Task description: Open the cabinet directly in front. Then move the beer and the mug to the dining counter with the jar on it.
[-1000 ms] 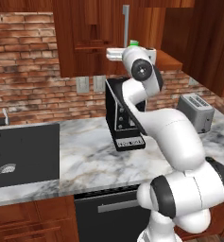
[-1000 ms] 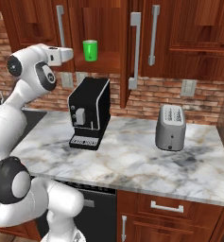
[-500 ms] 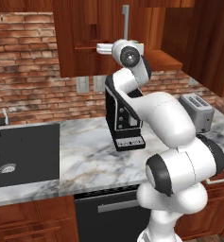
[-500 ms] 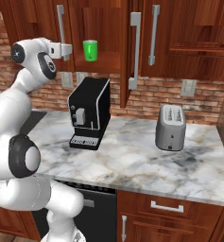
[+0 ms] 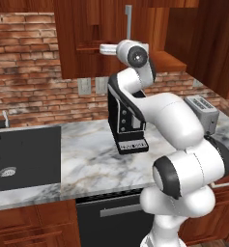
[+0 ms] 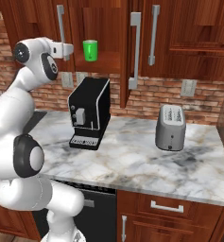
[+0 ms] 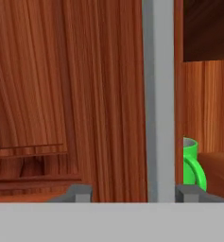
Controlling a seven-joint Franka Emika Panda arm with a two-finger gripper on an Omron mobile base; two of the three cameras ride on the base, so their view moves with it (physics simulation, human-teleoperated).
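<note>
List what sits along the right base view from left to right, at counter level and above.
Gripper → mug → coffee machine → open door's handle → toaster.

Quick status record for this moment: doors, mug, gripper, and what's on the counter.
cabinet right door: swung open
cabinet left door: closed, grey handle between the fingers
gripper: at the left door's handle, grip not confirmed
mug: upright on the cabinet shelf
counter: coffee machine, toaster
sink: left of the coffee machine
</note>
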